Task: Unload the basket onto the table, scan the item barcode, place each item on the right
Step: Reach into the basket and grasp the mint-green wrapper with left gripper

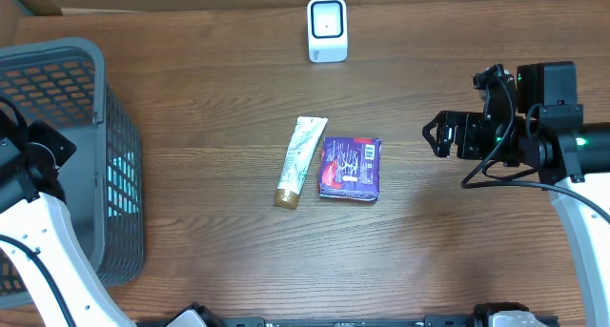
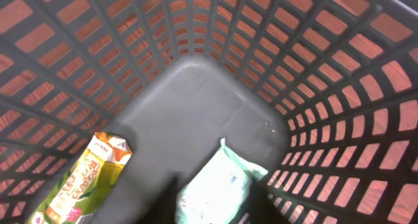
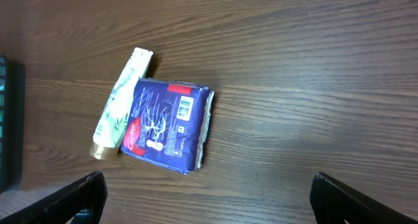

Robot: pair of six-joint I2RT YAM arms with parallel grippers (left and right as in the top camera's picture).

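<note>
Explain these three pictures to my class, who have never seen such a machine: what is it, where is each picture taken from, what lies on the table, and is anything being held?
The machine is two robot arms at a wooden table, each ending in a two-finger gripper. One picture looks down from above. Another comes from a camera on the left arm's wrist, looking into the grey basket, where a green and orange carton and a pale green packet lie. The left gripper's dark fingers show near the packet; whether it is gripped or let go is unclear. The third comes from the right wrist. The right gripper stands open and empty. On the table lie a tube and a purple pack, side by side. The white scanner stands at the far edge.
</note>
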